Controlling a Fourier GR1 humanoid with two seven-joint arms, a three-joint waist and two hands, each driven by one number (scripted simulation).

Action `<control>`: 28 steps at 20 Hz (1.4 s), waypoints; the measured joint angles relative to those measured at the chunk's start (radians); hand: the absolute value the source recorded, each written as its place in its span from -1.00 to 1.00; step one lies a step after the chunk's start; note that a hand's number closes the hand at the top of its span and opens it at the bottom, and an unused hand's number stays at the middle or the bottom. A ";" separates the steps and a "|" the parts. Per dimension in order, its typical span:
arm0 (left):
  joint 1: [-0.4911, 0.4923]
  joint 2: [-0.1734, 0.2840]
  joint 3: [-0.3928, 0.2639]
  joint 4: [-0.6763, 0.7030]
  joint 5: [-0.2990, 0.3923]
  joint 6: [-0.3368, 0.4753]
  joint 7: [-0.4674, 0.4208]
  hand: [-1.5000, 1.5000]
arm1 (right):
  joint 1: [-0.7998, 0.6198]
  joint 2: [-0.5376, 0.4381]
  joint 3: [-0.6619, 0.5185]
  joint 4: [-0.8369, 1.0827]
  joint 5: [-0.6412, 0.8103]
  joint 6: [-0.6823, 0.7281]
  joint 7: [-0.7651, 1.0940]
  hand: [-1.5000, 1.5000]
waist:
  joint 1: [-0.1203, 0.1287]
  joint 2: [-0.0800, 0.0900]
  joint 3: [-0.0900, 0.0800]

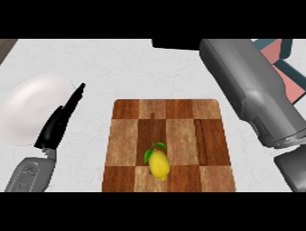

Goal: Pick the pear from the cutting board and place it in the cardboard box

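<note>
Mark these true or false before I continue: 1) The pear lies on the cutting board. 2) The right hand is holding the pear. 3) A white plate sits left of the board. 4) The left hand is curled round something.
1) True: the pear lies on the cutting board, near its front edge.
2) False: nothing touches the pear; the right hand is out of view, only its forearm shows.
3) True: the white plate sits there.
4) False: the left hand is straight-fingered, holding nothing.
</note>
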 measured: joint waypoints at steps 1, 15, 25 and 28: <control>0.002 -0.004 -0.001 0.000 -0.002 0.004 0.003 0.00 | -0.017 -0.005 -0.006 0.016 0.011 0.001 0.012 1.00 | -0.003 -0.002 0.000; 0.026 0.011 0.027 -0.001 0.004 0.010 -0.001 0.00 | -0.102 -0.122 -0.106 0.115 0.100 -0.024 0.062 1.00 | -0.047 -0.016 0.002; 0.048 0.014 0.043 -0.012 0.011 0.013 0.002 0.00 | 0.029 -0.205 -0.249 0.135 0.025 -0.037 0.022 -1.00 | -0.071 -0.022 0.003; 0.052 0.019 0.047 -0.013 0.015 0.007 -0.002 0.00 | 0.087 -0.204 -0.330 0.119 -0.050 -0.060 -0.004 -1.00 | -0.076 -0.023 0.003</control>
